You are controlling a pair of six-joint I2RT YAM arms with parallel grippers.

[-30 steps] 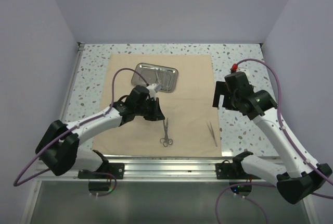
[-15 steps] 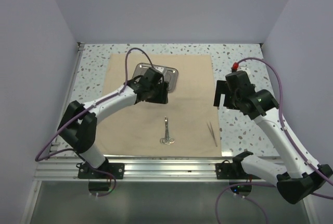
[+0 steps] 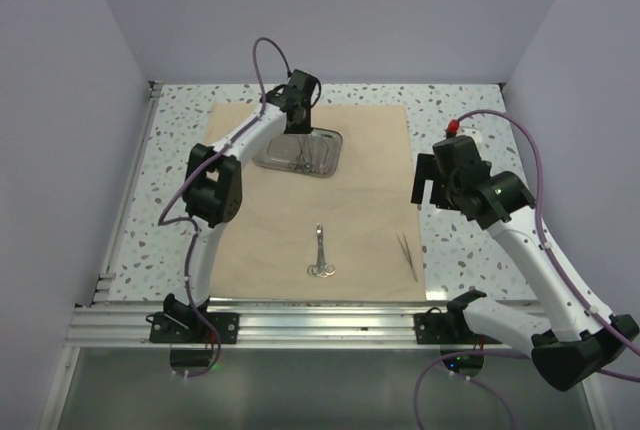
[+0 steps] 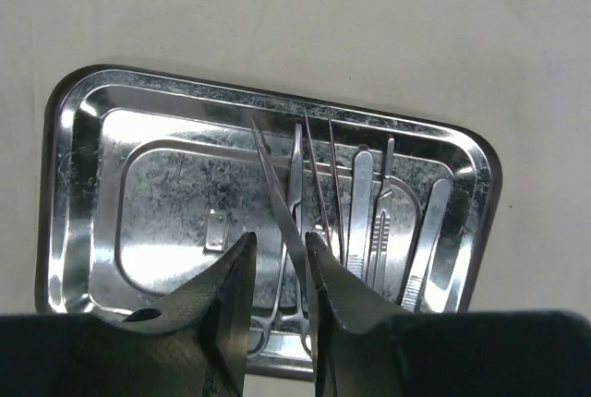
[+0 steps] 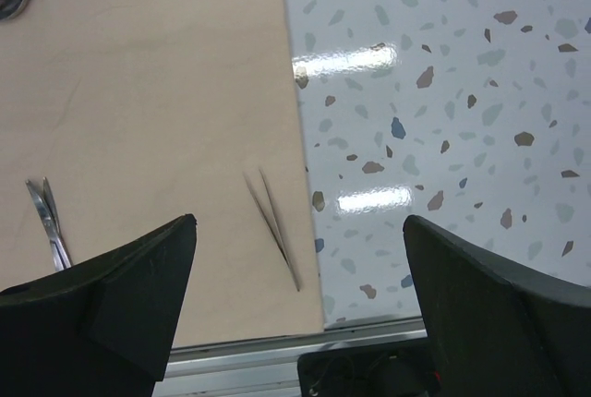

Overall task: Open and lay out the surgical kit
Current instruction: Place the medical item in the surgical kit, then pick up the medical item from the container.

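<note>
The tan wrap sheet [image 3: 350, 210] lies flat and spread on the table. The steel tray [image 3: 268, 158] sits on its far part with several thin steel instruments [image 4: 369, 222] in its right half. My left gripper [image 3: 297, 125] hangs over the tray. In the left wrist view its jaws [image 4: 279, 242] stand a narrow gap apart, and a thin tweezer blade [image 4: 272, 175] runs up between the fingertips, close to the right finger. Scissors [image 3: 320, 255] and tweezers [image 3: 408, 255] lie on the sheet's near part. My right gripper [image 3: 425, 195] hovers wide open above the tweezers [image 5: 282, 249], holding nothing.
Speckled tabletop [image 5: 443, 92] borders the sheet on the right. The aluminium rail [image 3: 320, 315] with the arm bases runs along the near edge. Plain walls close in the table on the left, right and back.
My left arm swung from the middle of the sheet, beside the scissors, out to the tray at the back. Its jaws opened, then narrowed. The right arm stayed still.
</note>
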